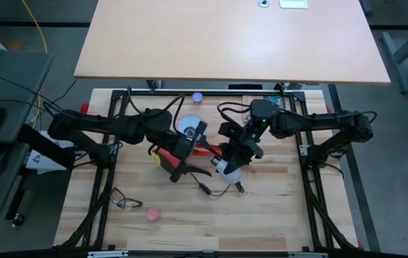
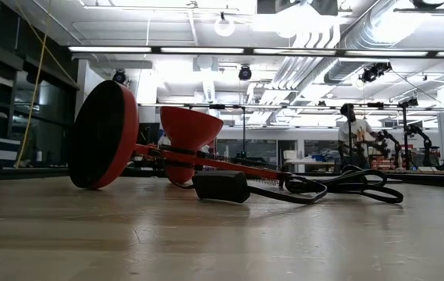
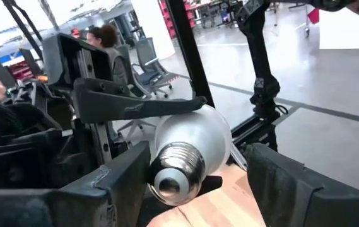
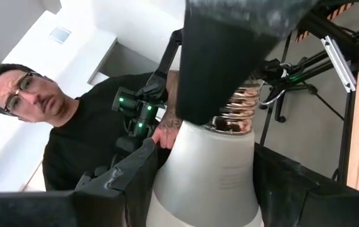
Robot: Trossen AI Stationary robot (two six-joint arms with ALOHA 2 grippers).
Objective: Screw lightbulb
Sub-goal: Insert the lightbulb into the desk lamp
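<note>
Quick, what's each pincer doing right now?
Left pincer: open, its fingers either side of the lightbulb at the screw base.
Right pincer: shut on the lightbulb.

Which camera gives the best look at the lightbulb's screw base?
The left wrist view: the lightbulb points its threaded base straight at the lens. The right wrist view shows it sideways, threads partly hidden. The high view shows only a white patch; the low view shows nothing of it.

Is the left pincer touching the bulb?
Cannot tell. In the left wrist view the bulb has its base at the edge of one finger of the left pincer, overlapped by it; a clear gap parts it from the other finger.
</note>
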